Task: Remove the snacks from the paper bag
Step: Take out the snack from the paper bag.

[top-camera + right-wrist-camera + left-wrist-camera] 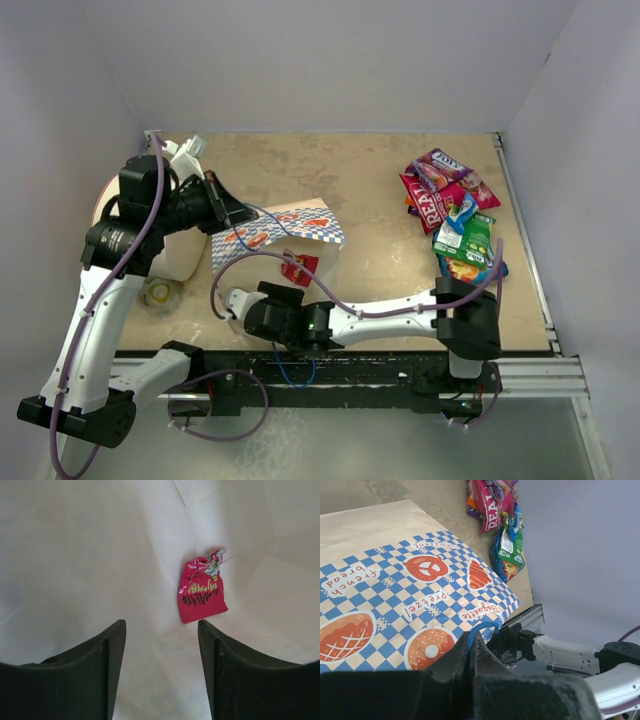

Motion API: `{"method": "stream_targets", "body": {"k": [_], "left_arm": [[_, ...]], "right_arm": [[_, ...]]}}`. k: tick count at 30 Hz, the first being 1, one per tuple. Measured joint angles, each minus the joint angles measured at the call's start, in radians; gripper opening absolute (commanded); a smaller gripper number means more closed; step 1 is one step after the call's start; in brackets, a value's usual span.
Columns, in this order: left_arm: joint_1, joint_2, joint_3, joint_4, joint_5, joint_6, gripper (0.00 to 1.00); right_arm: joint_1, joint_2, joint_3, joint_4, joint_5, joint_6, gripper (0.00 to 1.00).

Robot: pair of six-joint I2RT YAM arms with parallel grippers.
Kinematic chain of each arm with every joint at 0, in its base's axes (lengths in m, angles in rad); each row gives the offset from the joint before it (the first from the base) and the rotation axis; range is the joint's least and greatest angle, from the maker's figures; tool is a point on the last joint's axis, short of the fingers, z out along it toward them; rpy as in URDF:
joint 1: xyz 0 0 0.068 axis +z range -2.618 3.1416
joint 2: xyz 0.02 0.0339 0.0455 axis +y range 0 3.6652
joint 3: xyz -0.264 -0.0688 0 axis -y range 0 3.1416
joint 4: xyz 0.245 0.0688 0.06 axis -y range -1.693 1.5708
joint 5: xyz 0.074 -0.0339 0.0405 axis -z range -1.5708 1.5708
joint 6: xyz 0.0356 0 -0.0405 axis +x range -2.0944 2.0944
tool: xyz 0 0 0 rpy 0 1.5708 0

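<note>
The paper bag (300,225) lies on its side left of the table's middle, checkered face up (420,580). My left gripper (232,212) is shut on its blue cord handle (482,628) and holds that edge up; its fingertips (472,647) pinch the cord. My right gripper (238,292) is at the bag's near side, open and empty (161,630), looking into the cream inside. A red snack packet (201,591) lies there, ahead and slightly right of the jaws, apart from them; it also shows in the top view (298,268). Several snacks (455,215) lie piled at the right (500,525).
A large white cylinder (185,250) stands behind my left arm at the table's left, with a small tape roll (160,292) beside it. White walls enclose the table. A metal rail (530,375) runs along the near edge.
</note>
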Motion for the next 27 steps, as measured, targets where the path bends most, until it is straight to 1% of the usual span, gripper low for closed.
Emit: {"method": "stream_targets", "body": {"k": [5, 8, 10, 11, 14, 19, 22, 25, 26, 27], "left_arm": [[0.000, 0.002, 0.010, 0.006, 0.025, 0.006, 0.00], [0.001, 0.003, 0.010, 0.019, 0.047, 0.014, 0.00], [0.001, 0.004, 0.010, 0.029, 0.061, 0.016, 0.00], [0.001, 0.005, 0.010, 0.031, 0.067, 0.016, 0.00], [0.001, 0.007, 0.010, 0.043, 0.085, 0.016, 0.00], [0.001, 0.023, 0.020, 0.055, 0.112, 0.020, 0.00], [0.001, 0.032, 0.039, 0.055, 0.122, 0.027, 0.00], [0.001, 0.033, 0.057, 0.057, 0.126, 0.042, 0.00], [0.001, 0.033, 0.064, 0.058, 0.129, 0.045, 0.00], [0.001, 0.033, 0.071, 0.063, 0.132, 0.048, 0.00]], "right_arm": [[-0.055, 0.076, 0.000, 0.092, 0.035, -0.039, 0.59], [-0.085, 0.098, -0.015, 0.198, 0.035, -0.062, 0.61], [-0.105, 0.102, -0.053, 0.311, 0.035, -0.079, 0.61], [-0.112, 0.103, -0.055, 0.318, 0.035, -0.079, 0.61], [-0.139, 0.140, -0.060, 0.420, 0.044, -0.084, 0.61], [-0.175, 0.192, -0.068, 0.500, 0.064, -0.060, 0.61], [-0.188, 0.182, -0.118, 0.562, 0.060, -0.048, 0.60], [-0.195, 0.164, -0.178, 0.611, 0.049, -0.042, 0.63], [-0.196, 0.156, -0.200, 0.628, 0.040, -0.041, 0.65], [-0.196, 0.147, -0.221, 0.642, 0.035, -0.040, 0.70]]}}
